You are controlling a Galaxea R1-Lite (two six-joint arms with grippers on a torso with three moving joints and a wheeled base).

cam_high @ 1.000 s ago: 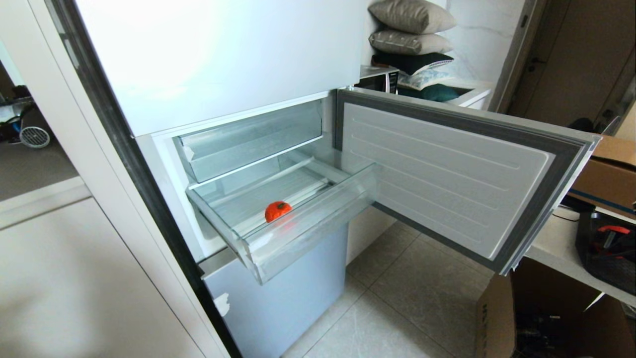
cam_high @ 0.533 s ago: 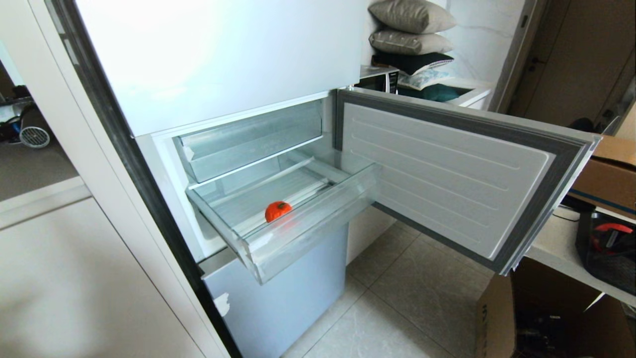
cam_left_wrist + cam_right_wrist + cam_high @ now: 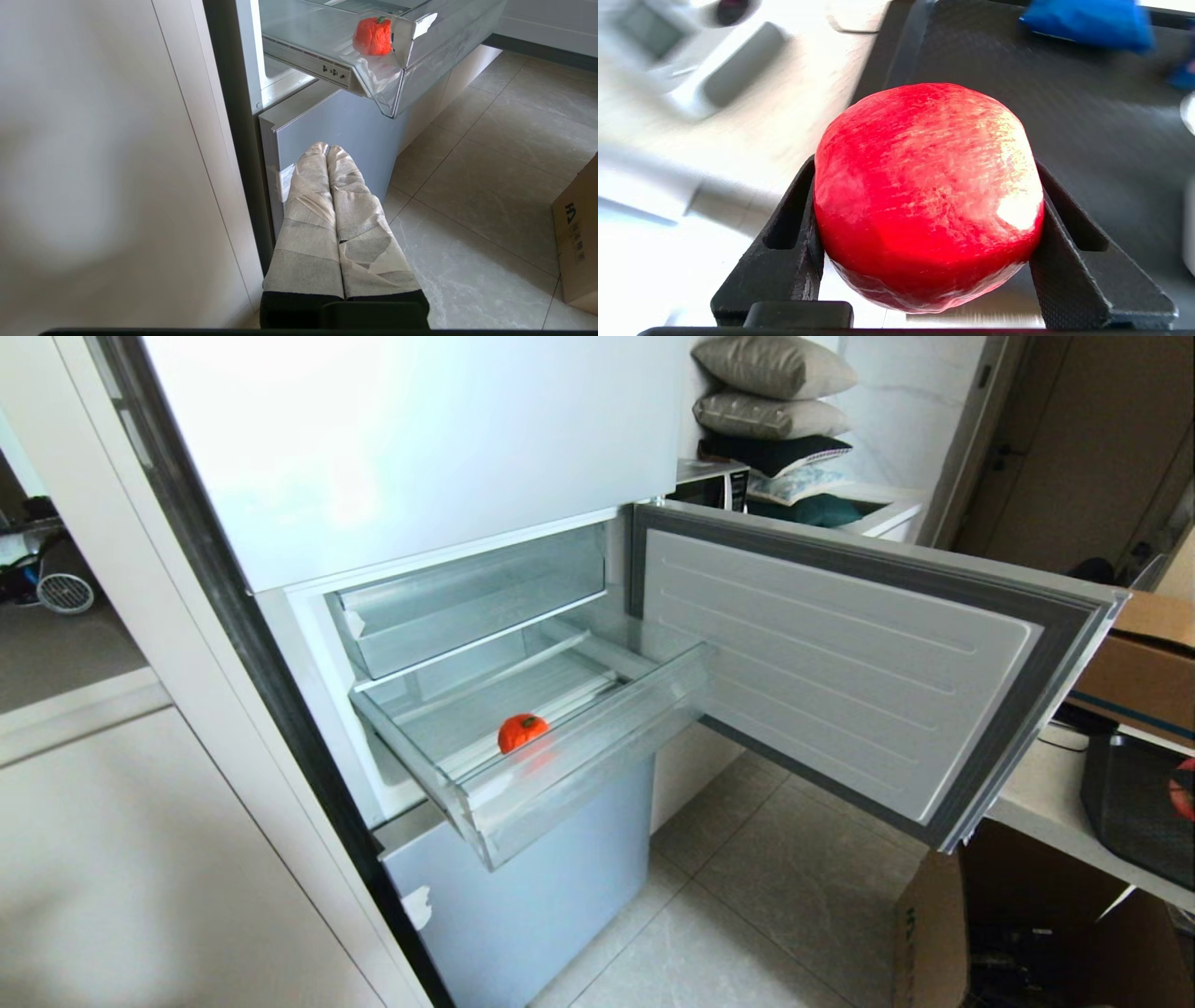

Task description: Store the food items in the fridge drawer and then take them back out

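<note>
The fridge drawer (image 3: pixel 579 761) is pulled out, clear-walled, below a shallower clear tray. One food item, an orange-red fruit with a green stem (image 3: pixel 521 732), lies on the drawer's floor near the front; it also shows in the left wrist view (image 3: pixel 372 36). My right gripper (image 3: pixel 926 165) is shut on the other food item, a smooth deep-red fruit (image 3: pixel 924 200), held above a black tray. A sliver of that red fruit (image 3: pixel 1187 789) shows at the head view's right edge. My left gripper (image 3: pixel 326 148) hangs shut and parked before the lowest fridge panel.
The open fridge door (image 3: pixel 840 663) swings out to the right of the drawer. A black tray (image 3: pixel 1120 803) rests on a white counter at the right, with cardboard boxes (image 3: pixel 943 933) below and behind it. Tiled floor lies before the fridge.
The red fruit in my right gripper has shifted from the middle of the black tray to the head view's right edge. The drawer and the orange-red fruit have not moved.
</note>
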